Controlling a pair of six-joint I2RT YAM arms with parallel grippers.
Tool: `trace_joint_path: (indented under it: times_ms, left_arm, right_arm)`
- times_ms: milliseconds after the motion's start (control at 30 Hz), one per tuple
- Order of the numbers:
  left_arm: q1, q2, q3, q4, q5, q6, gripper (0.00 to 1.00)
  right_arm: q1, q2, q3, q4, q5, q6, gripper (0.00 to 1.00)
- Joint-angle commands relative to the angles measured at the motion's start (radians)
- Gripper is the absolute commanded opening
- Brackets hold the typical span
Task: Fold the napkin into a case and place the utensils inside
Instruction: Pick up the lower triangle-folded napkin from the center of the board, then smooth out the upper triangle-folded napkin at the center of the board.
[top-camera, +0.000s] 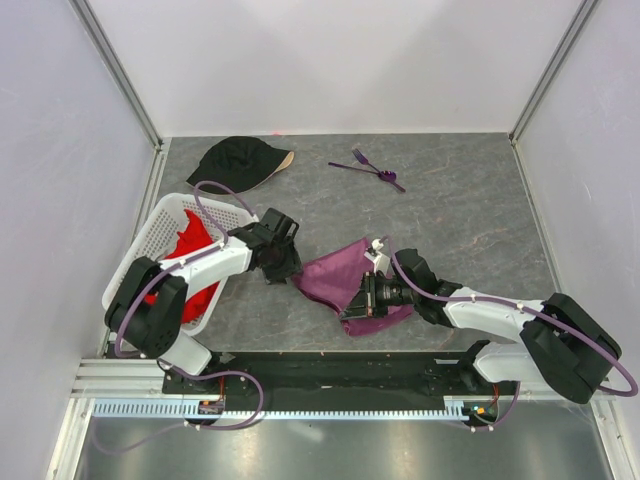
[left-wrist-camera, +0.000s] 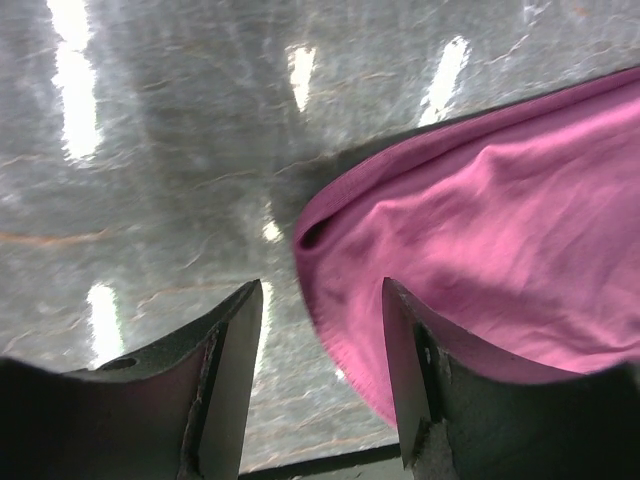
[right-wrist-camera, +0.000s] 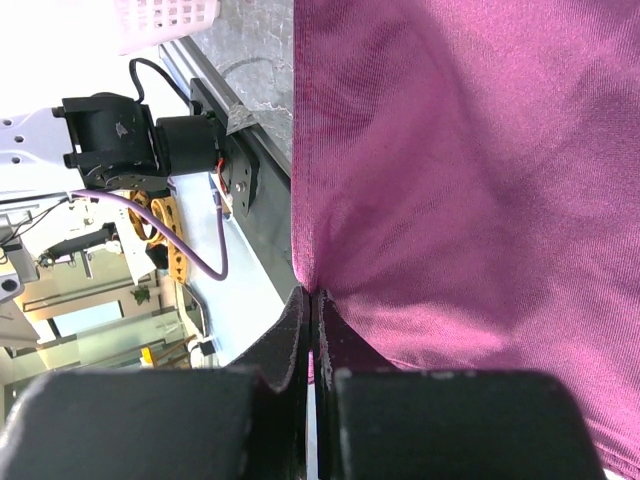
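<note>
The napkin (top-camera: 338, 272) lay rumpled, not yet folded, by the middle of the near edge of the table (top-camera: 470, 220). My right gripper (right-wrist-camera: 312, 298) was clamped on its hem, apparently to lift it for folding. My left gripper (left-wrist-camera: 320, 290) stood open and empty at the cloth's left corner. The utensils (top-camera: 372, 170) waited near the far edge, crossed together.

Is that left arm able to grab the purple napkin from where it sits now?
Probably yes: the left end effector is open right at a corner of the napkin, with nothing between them. The right end effector pinches another edge.
</note>
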Motion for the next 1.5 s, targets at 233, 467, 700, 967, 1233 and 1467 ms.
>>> trace_joint_path:
  times_ms: [233, 467, 700, 967, 1233, 1467]
  left_arm:
    - [0.001, 0.049, -0.010, 0.140, 0.033, -0.073, 0.52]
    - [0.015, 0.047, 0.017, 0.114, -0.041, -0.032, 0.09]
    - [0.051, -0.035, 0.101, -0.087, -0.139, 0.094, 0.02]
    - [0.031, -0.029, 0.149, -0.170, -0.162, 0.056, 0.02]
    - [-0.080, 0.180, 0.415, -0.275, -0.328, -0.051, 0.02]
    - [-0.126, 0.328, 0.549, -0.321, -0.360, -0.148, 0.02]
  right_arm:
    - [-0.006, -0.016, -0.005, 0.014, -0.017, -0.009, 0.00]
    - [0.000, 0.018, 0.007, 0.003, -0.040, -0.042, 0.00]
    - [0.101, 0.047, 0.012, -0.008, -0.046, -0.077, 0.00]
    - [0.154, 0.170, -0.021, 0.254, -0.143, 0.012, 0.00]
    - [0.005, 0.167, -0.143, 0.388, -0.238, 0.060, 0.00]
    - [-0.032, 0.208, -0.197, 0.362, -0.238, -0.005, 0.00]
